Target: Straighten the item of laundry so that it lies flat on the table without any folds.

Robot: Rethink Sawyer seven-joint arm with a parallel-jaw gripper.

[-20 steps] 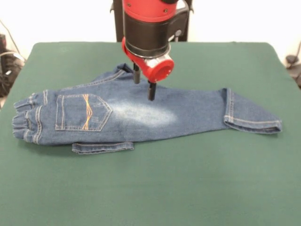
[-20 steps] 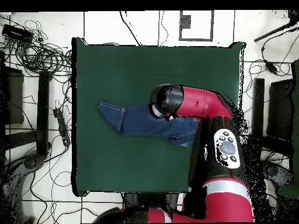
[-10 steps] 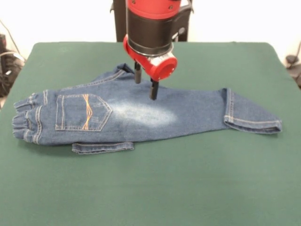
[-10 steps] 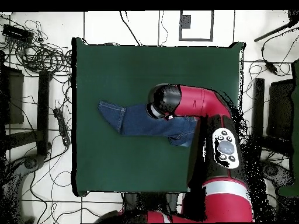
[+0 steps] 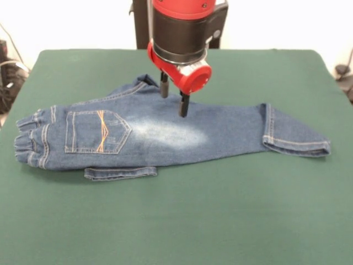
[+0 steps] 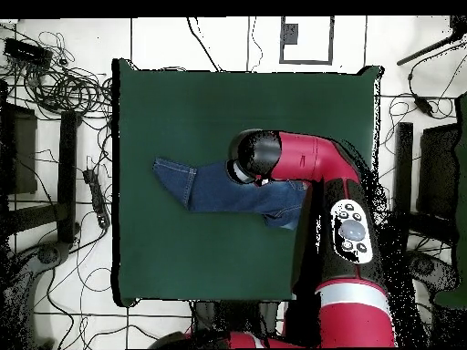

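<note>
**Fingers spread above the folded jeans, nothing held**

The jeans [image 5: 165,135] lie across the middle of the green worktop [image 5: 182,221], waistband toward the left of the front view and the leg cuff toward the right. They are not yet flat: one leg seems doubled under the other, its hem poking out as a narrow strip [image 5: 120,173] along the near edge, and a bunched fold [image 5: 140,83] rises at the far edge by the seat. That layering is likely why the arm sits over the upper, far side of the garment, close to the lump that needs pulling out.

The gripper [image 5: 174,101] hangs from the red wrist with its two black fingers [image 5: 183,105] parted, a clear gap between them, one nearer the far fold and the other over the thigh. They pinch no cloth. Whether the tips brush the denim or hover just above it cannot be told from the front view, and in the overhead view the arm [image 6: 315,164] hides them.
</note>
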